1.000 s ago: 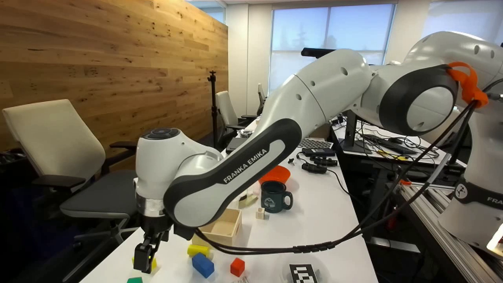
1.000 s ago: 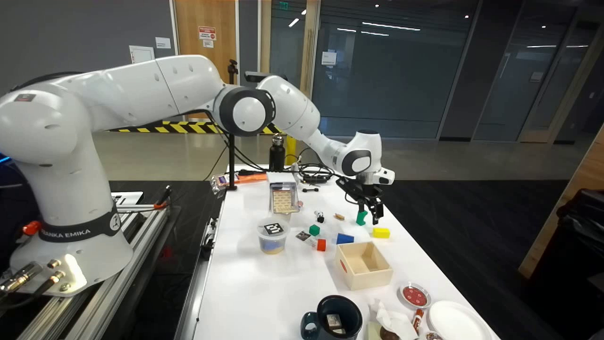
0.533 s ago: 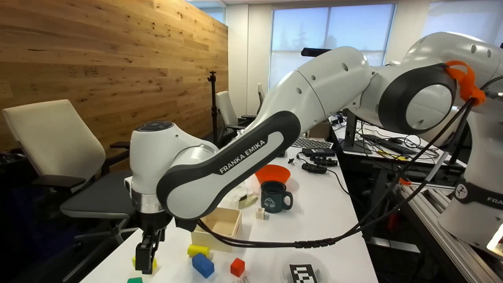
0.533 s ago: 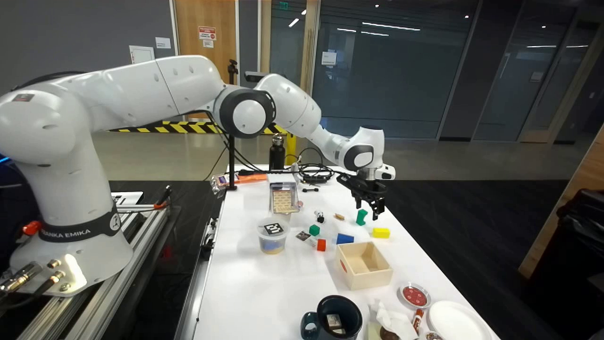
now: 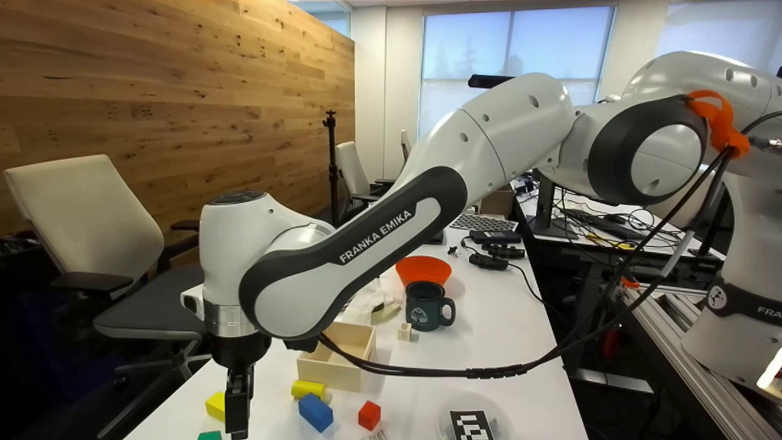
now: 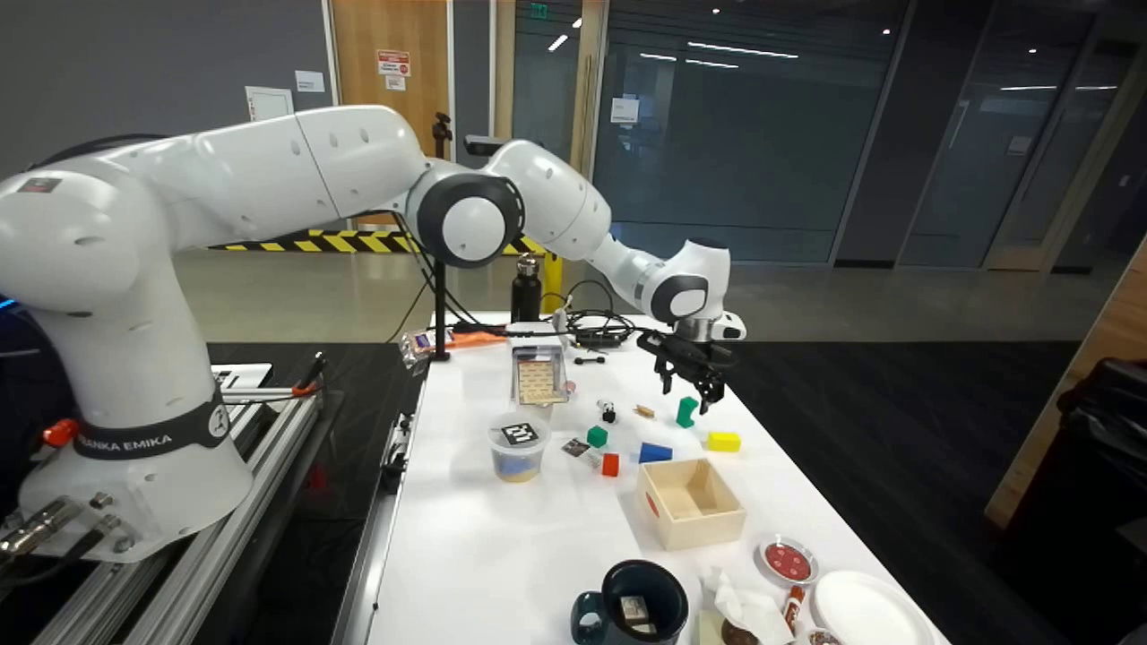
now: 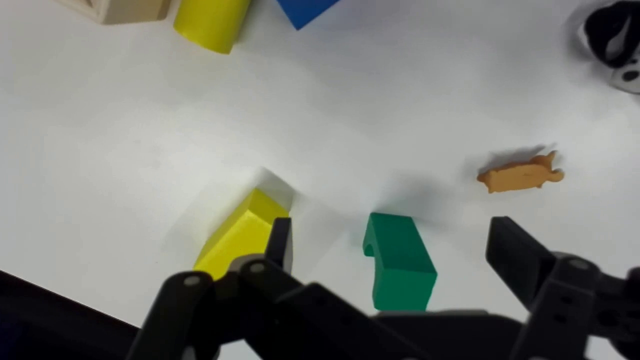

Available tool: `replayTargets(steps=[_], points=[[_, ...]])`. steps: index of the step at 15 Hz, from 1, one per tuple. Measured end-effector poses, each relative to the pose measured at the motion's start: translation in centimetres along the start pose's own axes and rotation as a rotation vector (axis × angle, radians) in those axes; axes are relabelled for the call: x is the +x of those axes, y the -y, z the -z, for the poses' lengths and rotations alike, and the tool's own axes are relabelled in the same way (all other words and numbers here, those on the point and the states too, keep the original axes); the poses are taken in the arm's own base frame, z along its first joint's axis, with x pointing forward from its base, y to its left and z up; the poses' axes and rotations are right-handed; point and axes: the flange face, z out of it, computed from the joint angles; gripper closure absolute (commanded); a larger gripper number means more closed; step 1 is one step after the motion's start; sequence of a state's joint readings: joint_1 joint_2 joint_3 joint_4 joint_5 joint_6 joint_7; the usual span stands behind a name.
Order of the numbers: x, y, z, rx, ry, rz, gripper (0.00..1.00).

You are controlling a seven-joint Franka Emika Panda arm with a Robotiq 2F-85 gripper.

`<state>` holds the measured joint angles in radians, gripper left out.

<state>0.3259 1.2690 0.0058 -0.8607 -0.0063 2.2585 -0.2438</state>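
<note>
My gripper [image 7: 392,235] stands open above the white table, its fingers [image 7: 517,260] wide apart. Below and between them in the wrist view is a green block [image 7: 402,255] with a curved notch, standing on end; it appears untouched. In an exterior view the gripper [image 6: 686,396] hangs just over that green block [image 6: 686,412]. A yellow block [image 7: 245,235] lies beside the left finger, partly hidden by it. Edge-on in an exterior view, the gripper [image 5: 237,428] shows near the yellow block [image 5: 215,406]. A small orange-brown animal figure [image 7: 520,175] lies beyond the right finger.
An open wooden box [image 6: 690,528], a blue block [image 5: 316,412], a red cube [image 5: 369,415], a yellow cylinder [image 5: 308,389] and a green cube [image 6: 597,436] are close by. A lidded tub [image 6: 518,457] and a dark mug [image 5: 426,311] stand farther off. The table edge [image 7: 70,295] shows at lower left.
My gripper has moved a little way, staying level, and turned, so it now shows edge-on in an exterior view. The yellow block is more uncovered there. The green block looks unmoved.
</note>
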Motion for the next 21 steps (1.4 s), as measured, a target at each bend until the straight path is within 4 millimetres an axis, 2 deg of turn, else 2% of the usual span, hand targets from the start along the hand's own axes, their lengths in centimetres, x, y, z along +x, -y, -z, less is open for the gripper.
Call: replayTargets(steps=[4,9,12,14,18,21], points=[[0.1,0.9,-0.1,0.042,-0.005,0.094,0.00],[0.9,4.8,-0.7,0.119,0.001,0.150,0.00],[1.4,6.0,-0.5,0.133,0.011,0.177,0.00],[1.7,5.5,0.0,0.127,0.008,0.201,0.00],[2.4,3.1,1.8,0.099,-0.021,0.223,0.00],[2.6,2.9,2.4,0.094,-0.012,0.227,0.00]])
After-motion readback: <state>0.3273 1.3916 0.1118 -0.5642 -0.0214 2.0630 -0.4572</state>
